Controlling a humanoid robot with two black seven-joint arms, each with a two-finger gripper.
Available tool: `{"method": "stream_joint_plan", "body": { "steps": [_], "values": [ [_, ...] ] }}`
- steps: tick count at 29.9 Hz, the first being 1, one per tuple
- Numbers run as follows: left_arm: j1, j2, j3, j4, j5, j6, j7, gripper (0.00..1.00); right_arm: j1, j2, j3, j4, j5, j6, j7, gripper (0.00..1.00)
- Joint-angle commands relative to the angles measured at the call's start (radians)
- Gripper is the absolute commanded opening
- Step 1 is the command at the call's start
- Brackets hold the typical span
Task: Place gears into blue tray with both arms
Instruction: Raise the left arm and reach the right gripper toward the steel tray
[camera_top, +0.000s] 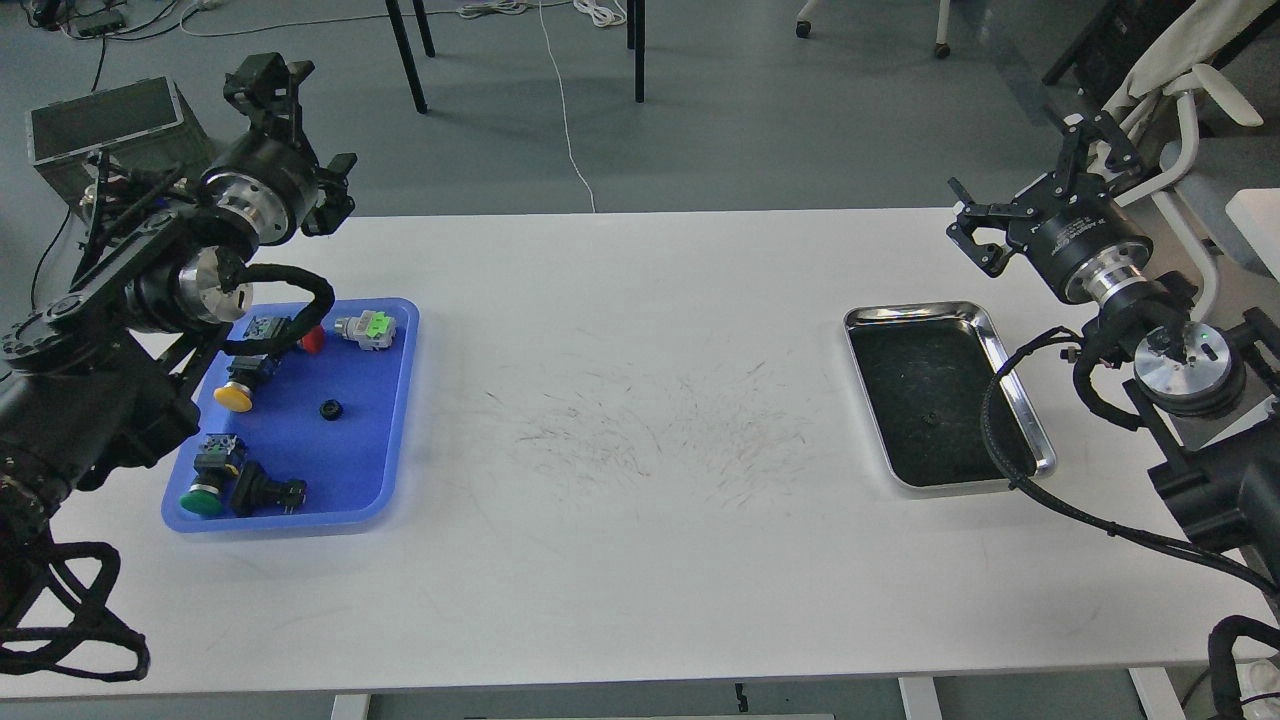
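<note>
One small black gear (331, 409) lies in the middle of the blue tray (372, 440) at the table's left. A second tiny gear (929, 420) rests on the black liner of the steel tray (915, 309) at the right. My left gripper (308, 130) hangs in the air behind the blue tray's back left corner, open and holding nothing. Raised beyond the steel tray's back right corner, my right gripper (1022, 182) is also open and holds nothing.
The blue tray also holds a red button switch (310, 339), a yellow one (236, 397), a green one (205, 497), a black switch body (266, 490) and a grey-green connector (368, 328). A green crate (95, 120) stands on the floor behind, a draped chair (1150, 90) at right.
</note>
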Motion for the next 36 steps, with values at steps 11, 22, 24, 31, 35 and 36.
{"method": "stream_joint_plan", "body": {
  "steps": [11,22,24,31,35,36],
  "values": [
    [0.053,-0.079,-0.035,0.03,-0.137,-0.126,-0.033,0.98,-0.038,-0.001,0.007,0.003,0.0,0.011,-0.003,0.99],
    [0.067,-0.083,-0.035,0.017,-0.137,-0.126,-0.047,0.98,0.069,-0.239,-0.311,0.081,-0.056,0.052,-0.052,0.99],
    [0.067,-0.083,-0.035,0.017,-0.137,-0.126,-0.049,0.98,0.145,-0.291,-0.455,0.102,-0.148,0.052,-0.074,0.99],
    [0.067,-0.083,-0.029,0.017,-0.137,-0.126,-0.061,0.98,0.339,-0.467,-0.847,0.302,-0.682,0.052,-0.08,0.99],
    [0.067,-0.081,-0.025,0.016,-0.137,-0.125,-0.063,0.98,0.371,-0.491,-1.002,0.323,-1.033,0.051,-0.081,0.99],
    [0.067,-0.081,-0.025,0.016,-0.137,-0.123,-0.063,0.98,0.371,-0.491,-1.031,0.32,-1.104,0.051,-0.08,0.99]
  ]
}}
